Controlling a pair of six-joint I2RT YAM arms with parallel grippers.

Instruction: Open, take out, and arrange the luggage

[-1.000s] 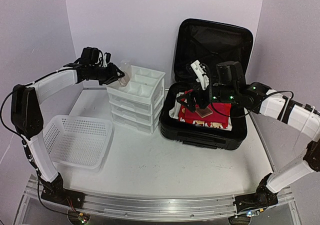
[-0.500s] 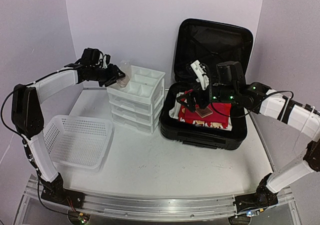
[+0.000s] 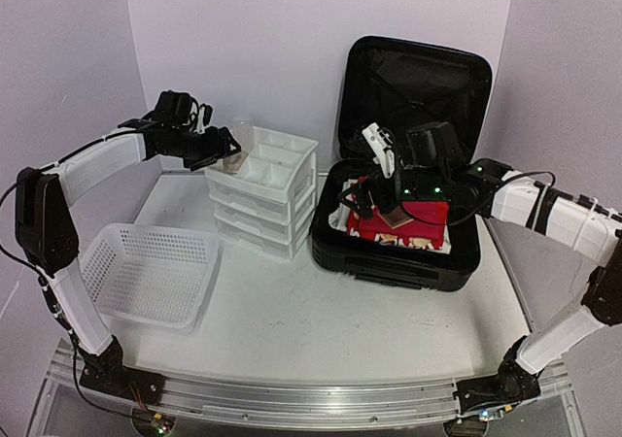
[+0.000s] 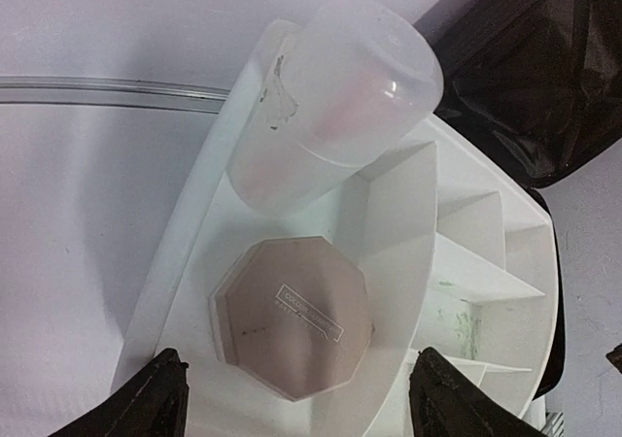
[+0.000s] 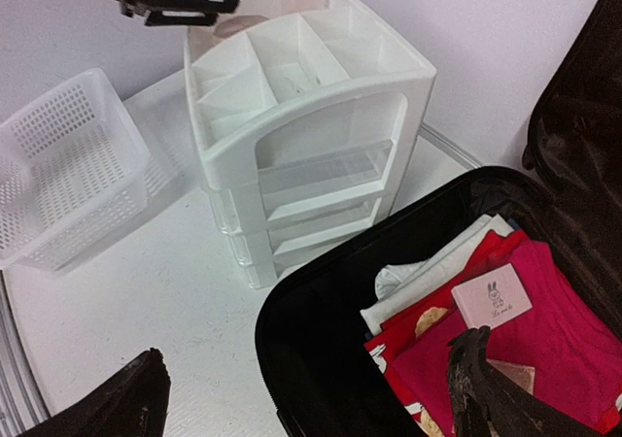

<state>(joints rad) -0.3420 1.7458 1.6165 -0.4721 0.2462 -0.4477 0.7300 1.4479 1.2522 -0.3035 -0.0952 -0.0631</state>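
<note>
Far right on the desk [image 3: 292, 330], rigid luggage [image 3: 389, 262] open; soft red clothes [image 3: 420, 216] likely pinch easily; left claw [image 4: 296, 403], right claw [image 5: 306, 398] released.

Below the left gripper [image 4: 301, 406] an octagonal jar [image 4: 292, 325] sits in the drawer unit's [image 4: 466, 262] top tray, a capped bottle [image 4: 330, 107] just beyond it; the luggage [image 5: 311, 345] lies below the right gripper [image 5: 306, 396].

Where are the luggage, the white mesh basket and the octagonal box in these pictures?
luggage [image 3: 398, 262]: top external view, front wall of the lower shell.
white mesh basket [image 3: 151, 274]: top external view, its perforated floor.
octagonal box [image 4: 292, 325]: left wrist view, middle of its flat lid.
</note>
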